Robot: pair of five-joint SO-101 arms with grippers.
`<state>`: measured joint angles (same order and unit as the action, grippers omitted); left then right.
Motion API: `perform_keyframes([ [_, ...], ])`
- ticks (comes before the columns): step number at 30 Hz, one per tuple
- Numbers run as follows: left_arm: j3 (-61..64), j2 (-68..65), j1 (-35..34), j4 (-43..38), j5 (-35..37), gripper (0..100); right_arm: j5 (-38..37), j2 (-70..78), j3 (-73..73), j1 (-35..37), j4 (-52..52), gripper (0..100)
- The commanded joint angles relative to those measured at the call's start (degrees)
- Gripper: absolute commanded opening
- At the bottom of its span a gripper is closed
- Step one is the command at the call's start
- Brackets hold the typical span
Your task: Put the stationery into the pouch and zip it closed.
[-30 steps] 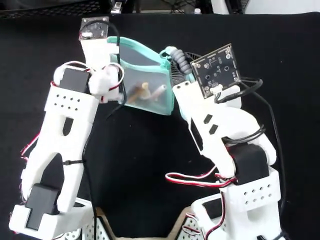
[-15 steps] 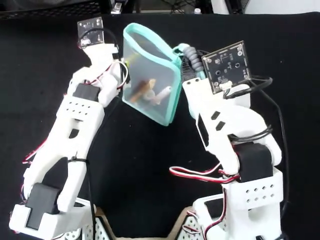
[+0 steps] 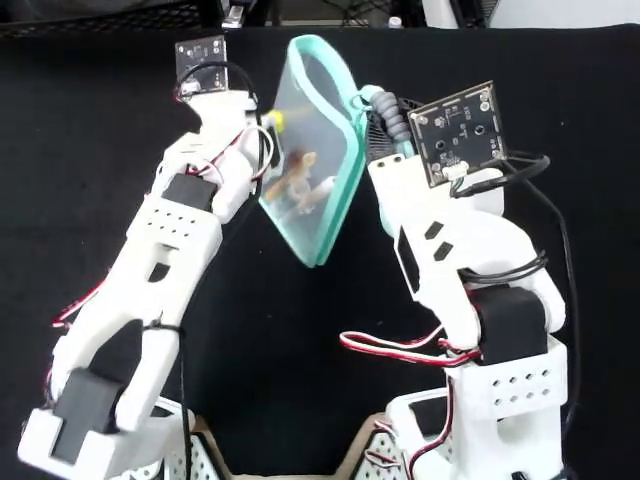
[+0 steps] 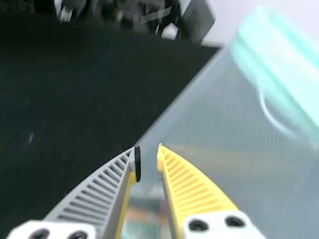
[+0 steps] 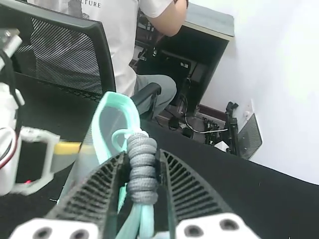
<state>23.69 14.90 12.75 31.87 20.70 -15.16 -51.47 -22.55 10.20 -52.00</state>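
The pouch (image 3: 312, 130) is hanging between both arms, stationery (image 3: 298, 180) inside. The right gripper (image 5: 142, 155) is clamping its grey cord pull (image 5: 142, 177); the left gripper (image 4: 147, 149), nearly closed, is beside an edge, holding nothing. Pulling needs that edge taut.

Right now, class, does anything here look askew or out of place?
The pouch hangs steeply tilted above the table, with the right gripper clamped on its grey cord and the left gripper at its edge. The stationery lies bunched inside.
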Motion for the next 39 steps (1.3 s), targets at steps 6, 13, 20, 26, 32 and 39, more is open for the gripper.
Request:
perform_keyframes([
  [6, 7.87, 20.92, 3.03, 17.76, 0.35, 8, 0.35, -0.04, 3.74, -0.62, 0.44, 1.2],
  [13, 24.66, 40.09, 12.62, 8.09, 0.35, 8, 0.35, -0.04, 3.74, -0.62, 0.44, 1.2],
  [20, 40.66, 47.38, 19.3, -13.63, 0.18, 8, 0.26, -0.04, 3.74, -0.7, 0.44, 1.2],
  [26, 44.88, 43.34, 24.31, -24.79, -5.71, 8, 0.26, -0.04, 3.74, -0.7, 0.44, 1.2],
  [32, 40.66, 33.23, 24.84, -26.11, -9.49, 16, 0.26, -0.04, 3.74, -0.7, 0.44, 1.2],
  [39, 30.2, 18.81, 22.9, -26.37, -9.41, 16, 0.26, -0.04, 3.74, -0.7, 0.44, 1.2],
])
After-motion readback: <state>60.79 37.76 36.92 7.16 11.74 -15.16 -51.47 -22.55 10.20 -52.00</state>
